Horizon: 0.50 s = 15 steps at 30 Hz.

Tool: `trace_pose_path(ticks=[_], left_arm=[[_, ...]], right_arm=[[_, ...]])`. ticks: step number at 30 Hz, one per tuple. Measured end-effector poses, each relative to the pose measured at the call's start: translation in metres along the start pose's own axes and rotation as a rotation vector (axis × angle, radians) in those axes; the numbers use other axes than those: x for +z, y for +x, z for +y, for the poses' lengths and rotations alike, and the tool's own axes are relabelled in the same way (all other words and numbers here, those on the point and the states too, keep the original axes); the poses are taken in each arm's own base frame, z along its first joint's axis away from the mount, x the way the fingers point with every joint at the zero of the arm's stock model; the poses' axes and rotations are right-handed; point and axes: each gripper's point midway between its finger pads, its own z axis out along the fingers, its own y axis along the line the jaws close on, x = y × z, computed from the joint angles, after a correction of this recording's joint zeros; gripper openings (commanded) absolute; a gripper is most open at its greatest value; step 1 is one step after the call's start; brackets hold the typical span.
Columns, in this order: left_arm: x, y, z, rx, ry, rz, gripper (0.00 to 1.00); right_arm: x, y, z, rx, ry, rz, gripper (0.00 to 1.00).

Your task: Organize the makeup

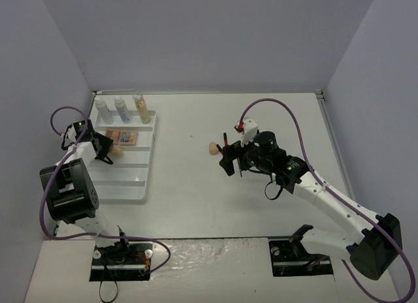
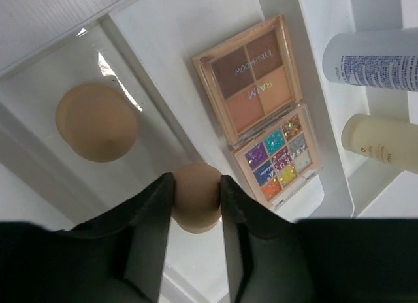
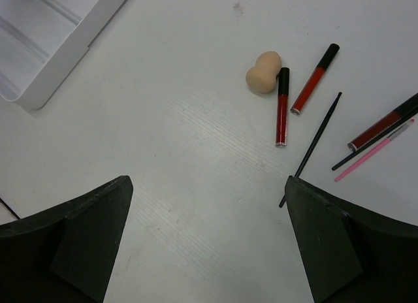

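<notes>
- One white table (image 1: 196, 185) carries everything.
- Two arms reach over it.
  - The left gripper (image 2: 196, 180) hangs over the tray's left side. Its jaws are closed on a peach sponge (image 2: 194, 197), one inner face against each side of it. How hard they press I cannot tell.
  - The right gripper (image 3: 208, 182) hovers above bare table near the middle, its jaws spread wide with nothing between them.
- One white slotted tray (image 1: 127, 185) lies on the table's left part, well apart from the right gripper.
- Three bottles sit side by side at the tray's far end: two white bottles (image 1: 101, 110) with white caps and, rightmost, an amber bottle (image 1: 141, 108).
- Two flat palettes (image 2: 255, 71) lie end to end, touching, in the compartment next to the bottles. One has brown and orange shades, the other bright glitter squares.
- A second sponge (image 2: 96, 122) lies in the tray, across a ridge from the palettes. The gripped one sits just beside that ridge's end, and I cannot tell which compartment it is over.
- A third sponge (image 3: 263, 72) lies on the table outside the tray, touching a black-capped red tube (image 3: 282, 107). Another red tube (image 3: 315, 79) lies just beside them.
- More things lie to the right of those in the right wrist view: a black brush (image 3: 317, 140), a third black-capped red tube (image 3: 382, 128) and a pink stick (image 3: 373, 158).
</notes>
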Motion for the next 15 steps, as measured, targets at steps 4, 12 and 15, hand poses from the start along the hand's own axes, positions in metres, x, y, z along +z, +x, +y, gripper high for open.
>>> trace_pose_path(ticks=[4, 12, 15], left_arm=[[-0.001, 0.000, 0.004, -0.013, -0.023, -0.003, 0.47], [-0.022, -0.003, 0.003, -0.022, -0.023, -0.016, 0.60], [-0.037, -0.008, -0.006, -0.017, 0.010, -0.035, 0.65]], right_arm=[[0.000, 0.001, -0.003, 0.001, 0.014, 0.003, 1.00], [-0.001, 0.006, -0.004, 0.006, 0.024, 0.022, 1.00], [-0.001, 0.009, -0.006, 0.008, 0.031, 0.033, 1.00]])
